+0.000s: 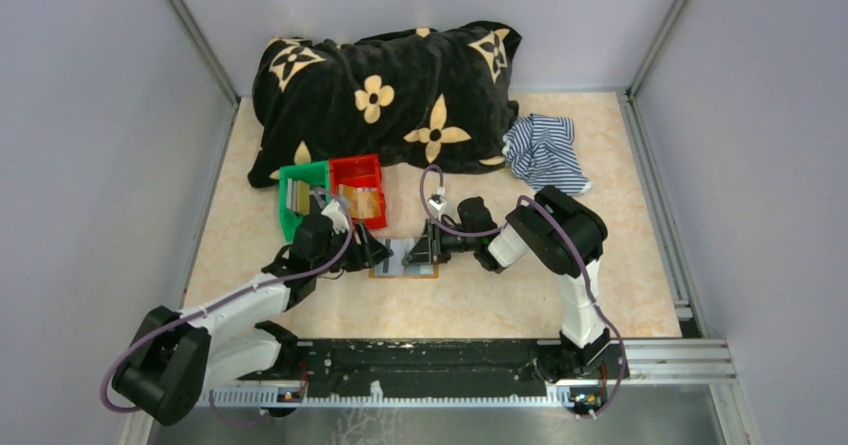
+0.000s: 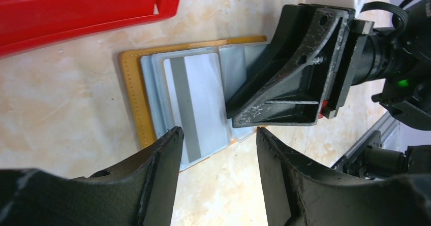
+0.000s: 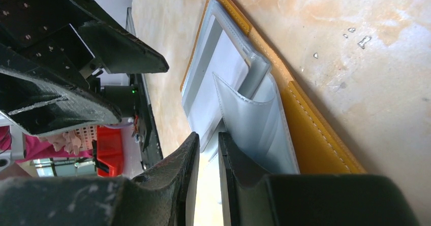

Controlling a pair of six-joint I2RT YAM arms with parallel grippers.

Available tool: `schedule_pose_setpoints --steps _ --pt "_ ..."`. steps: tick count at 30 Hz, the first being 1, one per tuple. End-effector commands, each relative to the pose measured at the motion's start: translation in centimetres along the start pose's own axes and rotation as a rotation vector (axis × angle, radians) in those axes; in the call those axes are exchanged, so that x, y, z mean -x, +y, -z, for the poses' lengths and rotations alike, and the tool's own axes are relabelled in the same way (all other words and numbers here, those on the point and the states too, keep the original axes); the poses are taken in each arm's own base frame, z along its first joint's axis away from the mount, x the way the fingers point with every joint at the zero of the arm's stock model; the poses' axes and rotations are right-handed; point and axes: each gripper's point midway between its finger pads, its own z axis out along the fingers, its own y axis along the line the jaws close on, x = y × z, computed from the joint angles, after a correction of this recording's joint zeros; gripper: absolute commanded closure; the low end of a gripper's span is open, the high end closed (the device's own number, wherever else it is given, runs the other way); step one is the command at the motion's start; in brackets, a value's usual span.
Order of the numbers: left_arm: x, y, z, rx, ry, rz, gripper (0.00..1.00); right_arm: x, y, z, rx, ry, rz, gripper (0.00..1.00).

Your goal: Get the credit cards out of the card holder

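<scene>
Obscuring card holder (image 2: 147, 94): right hand (image 3: 207, 140)

Table (image 1: 480, 310), card holder (image 2: 133, 86), bins (image 1: 356, 161), blanket (image 1: 330, 95), cloth (image 1: 548, 150)

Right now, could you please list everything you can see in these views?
card holder: one, tan with grey panels, lying open mid-table
credit card: one plainly visible, whitish with a grey stripe, on the card holder
red bin: one, red, behind the card holder
green bin: one, green, left of the red bin
blanket: one, black with cream flowers, back of table
striped cloth: one, blue-white, back right
table: one, beige, under everything
left hand: one, black, open, over the card holder's edge
right hand: one, black, fingers nearly together at a grey panel, grip unclear
</scene>
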Motion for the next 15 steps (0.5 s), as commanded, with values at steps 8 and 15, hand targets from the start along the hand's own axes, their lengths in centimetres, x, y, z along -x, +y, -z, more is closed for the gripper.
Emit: schedule_pose_setpoints --steps 8,15 --pt "-1.1 -1.4 -0.7 -0.124 0.024 0.001 0.38 0.2 1.0 -0.2 0.017 -0.008 0.043 0.78" --pt "-2.9 -0.3 -1.5 -0.114 0.069 0.037 0.38 0.2 1.1 -0.1 0.018 -0.009 0.045 0.78"
